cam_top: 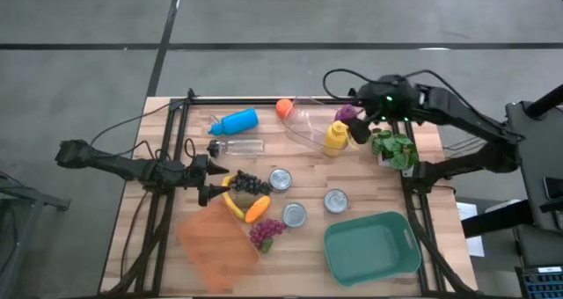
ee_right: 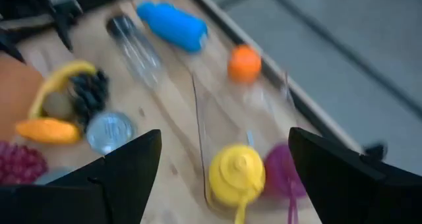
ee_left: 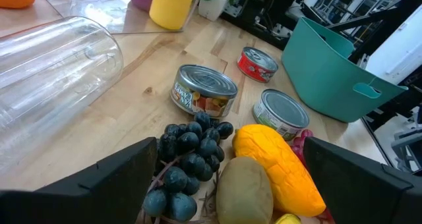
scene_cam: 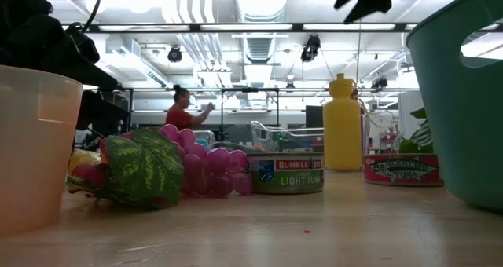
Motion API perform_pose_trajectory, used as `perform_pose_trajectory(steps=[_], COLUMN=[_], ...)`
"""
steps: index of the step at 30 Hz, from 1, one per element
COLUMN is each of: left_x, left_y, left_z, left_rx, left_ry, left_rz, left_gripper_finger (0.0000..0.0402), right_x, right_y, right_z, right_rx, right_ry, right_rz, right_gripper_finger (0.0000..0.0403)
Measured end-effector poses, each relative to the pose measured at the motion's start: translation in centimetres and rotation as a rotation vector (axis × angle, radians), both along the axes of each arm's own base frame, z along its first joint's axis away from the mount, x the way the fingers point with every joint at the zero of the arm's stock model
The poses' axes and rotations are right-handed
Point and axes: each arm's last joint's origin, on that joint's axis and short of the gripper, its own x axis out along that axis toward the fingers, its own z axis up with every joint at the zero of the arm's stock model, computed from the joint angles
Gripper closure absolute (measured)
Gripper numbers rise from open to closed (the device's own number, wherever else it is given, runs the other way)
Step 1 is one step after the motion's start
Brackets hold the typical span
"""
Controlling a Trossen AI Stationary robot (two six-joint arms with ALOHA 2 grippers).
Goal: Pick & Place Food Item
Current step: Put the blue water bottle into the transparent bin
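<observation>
Our left claw (cam_top: pixel 214 181) sits low with jaws wide apart at nine o'clock of the dark grapes (cam_top: pixel 250 184), lined up to take them. Our right claw (cam_top: pixel 360 125), jaws also apart and empty, hovers above the yellow bottle (cam_top: pixel 335 138) at the counter's (cam_top: pixel 369 189) one o'clock.

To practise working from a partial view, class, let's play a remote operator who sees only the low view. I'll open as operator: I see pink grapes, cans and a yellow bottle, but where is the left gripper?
Observer: The left gripper is low at the table's left side, jaws open toward a bunch of black grapes.
Operator: Is anything lying by those grapes?
Observer: Yes, an orange-yellow fruit and a brownish fruit lie right beside them.
Operator: And the right gripper?
Observer: The right gripper hangs above the yellow bottle at the table's far side, jaws open and empty.
</observation>
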Motion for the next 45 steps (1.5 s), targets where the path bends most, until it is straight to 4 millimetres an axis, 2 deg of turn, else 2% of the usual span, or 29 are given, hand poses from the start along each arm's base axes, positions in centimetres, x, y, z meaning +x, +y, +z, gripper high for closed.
perform_pose_trajectory(steps=[5,12,15,26,32,45], left_x=[0.0,0.0,0.0,0.0,0.0,0.0], left_y=[0.0,0.0,0.0,0.0,0.0,0.0], left_z=[0.0,0.0,0.0,0.0,0.0,0.0], left_rx=[0.0,0.0,0.0,0.0,0.0,0.0], left_ry=[0.0,0.0,0.0,0.0,0.0,0.0], left_rz=[0.0,0.0,0.0,0.0,0.0,0.0], left_gripper_finger=[0.0018,0.0018,0.0018,0.0018,0.0018,0.0018], right_x=[-1.6,-4.7,-6.4,-11.1,-12.0,-12.0], right_y=[1.8,3.1,3.7,4.7,4.9,4.8], right_z=[-0.3,-3.5,-4.1,-5.7,-6.2,-6.2], right_rx=[-0.108,-0.13,-0.147,-0.175,-0.18,-0.185], right_ry=[-0.163,-0.316,-0.402,-0.529,-0.552,-0.555], right_rz=[0.028,0.028,0.04,0.04,0.039,0.039], right_gripper_finger=[0.0074,0.0074,0.0074,0.0074,0.0074,0.0074])
